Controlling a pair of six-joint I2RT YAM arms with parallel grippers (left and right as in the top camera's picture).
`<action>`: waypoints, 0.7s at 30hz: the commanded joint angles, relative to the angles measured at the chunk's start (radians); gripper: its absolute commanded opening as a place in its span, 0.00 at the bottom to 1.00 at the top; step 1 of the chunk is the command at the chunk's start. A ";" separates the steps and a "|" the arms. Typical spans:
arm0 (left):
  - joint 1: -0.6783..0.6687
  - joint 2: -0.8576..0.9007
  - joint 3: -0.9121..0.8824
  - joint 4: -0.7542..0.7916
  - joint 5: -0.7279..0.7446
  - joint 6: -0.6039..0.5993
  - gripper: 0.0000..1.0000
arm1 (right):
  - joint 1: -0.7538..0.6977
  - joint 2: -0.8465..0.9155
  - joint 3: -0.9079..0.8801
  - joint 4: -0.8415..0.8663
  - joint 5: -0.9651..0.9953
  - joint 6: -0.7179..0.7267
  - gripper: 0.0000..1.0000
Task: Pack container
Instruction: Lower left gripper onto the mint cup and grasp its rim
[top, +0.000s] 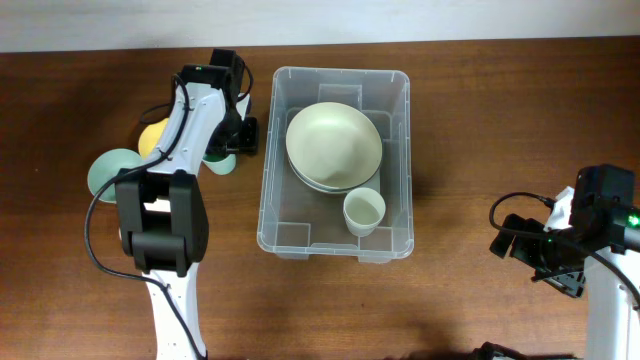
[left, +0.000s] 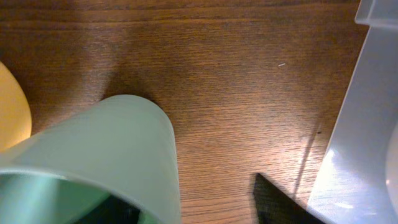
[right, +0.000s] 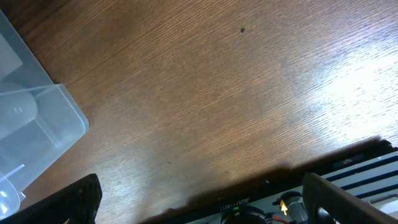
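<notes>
The clear plastic container (top: 266, 190) sits mid-table, just to the right of the left gripper (top: 236, 138) and well to the left of the right gripper (right: 200, 182). It holds stacked pale green bowls (top: 333, 145) and a small cream cup (top: 364, 210).

The left arm reaches forward and bends inward, with its wrist beside the container's left wall. In the left wrist view a pale green cup (left: 118, 155) fills the gripper's left side. One dark finger (left: 280, 202) stands clear of the cup with bare wood between them, so the jaws are apart. The other finger shows inside the cup's mouth. A yellow object (left: 11, 118) lies further left.

The right arm is tucked low at the table's (top: 480, 120) near right edge, its fingers spread wide over bare wood.
</notes>
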 joint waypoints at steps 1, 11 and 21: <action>0.000 -0.005 0.006 -0.010 0.008 0.003 0.42 | 0.005 0.001 -0.004 0.000 -0.006 -0.010 0.99; 0.000 -0.010 0.038 -0.033 -0.002 0.003 0.01 | 0.005 0.001 -0.004 0.000 -0.006 -0.010 0.99; -0.036 -0.016 0.418 -0.309 -0.054 0.003 0.01 | 0.005 0.001 -0.004 0.000 -0.005 -0.010 0.99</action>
